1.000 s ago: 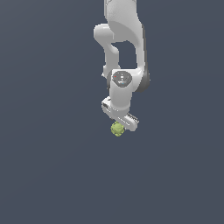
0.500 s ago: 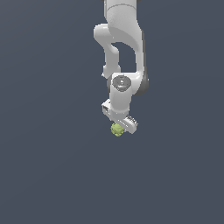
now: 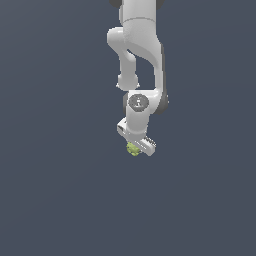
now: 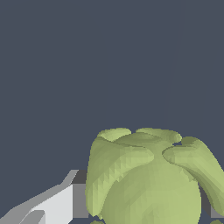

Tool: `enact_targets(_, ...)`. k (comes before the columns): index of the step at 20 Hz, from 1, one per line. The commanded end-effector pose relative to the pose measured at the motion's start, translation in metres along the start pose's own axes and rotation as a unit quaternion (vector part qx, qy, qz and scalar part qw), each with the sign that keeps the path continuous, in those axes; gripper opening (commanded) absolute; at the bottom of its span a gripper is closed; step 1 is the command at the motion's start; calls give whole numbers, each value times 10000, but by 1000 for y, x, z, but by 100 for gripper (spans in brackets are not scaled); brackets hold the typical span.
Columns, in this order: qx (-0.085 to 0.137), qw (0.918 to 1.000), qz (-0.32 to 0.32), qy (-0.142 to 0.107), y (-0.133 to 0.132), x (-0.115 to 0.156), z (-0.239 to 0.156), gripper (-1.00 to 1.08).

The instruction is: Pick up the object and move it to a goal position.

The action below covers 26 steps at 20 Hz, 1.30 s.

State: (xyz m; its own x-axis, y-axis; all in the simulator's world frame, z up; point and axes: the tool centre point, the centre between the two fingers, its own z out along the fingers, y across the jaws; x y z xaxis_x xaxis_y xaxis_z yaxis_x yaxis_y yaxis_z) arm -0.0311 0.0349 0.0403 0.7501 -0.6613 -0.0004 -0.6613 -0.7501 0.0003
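Note:
The object is a small bumpy yellow-green lump [image 3: 133, 148]. In the exterior view it sits right under the white gripper [image 3: 135, 147], partly covered by the gripper's body. In the wrist view the lump [image 4: 148, 179] fills the near part of the picture, with one finger [image 4: 57, 203] against its side and a sliver of the other finger [image 4: 215, 211] at its far side. The gripper is open around the lump. The white arm [image 3: 142, 60] hangs down from the top of the exterior view.
A plain dark grey surface [image 3: 55, 190] fills both views. No other objects, edges or goal marker show.
The gripper has lowered further over the lump, which now shows less below the gripper's body. The lump has stayed in about the same spot.

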Motion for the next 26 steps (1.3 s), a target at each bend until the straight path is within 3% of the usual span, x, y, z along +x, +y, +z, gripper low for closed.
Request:
enact_targets(1,1,10000,2,2,0,0,1,-100)
enact_targets(15,7,10000,-1,3,-1,2,-8,-100)
enact_targets(26,5,10000,1,3,-5,20,-74,-100)
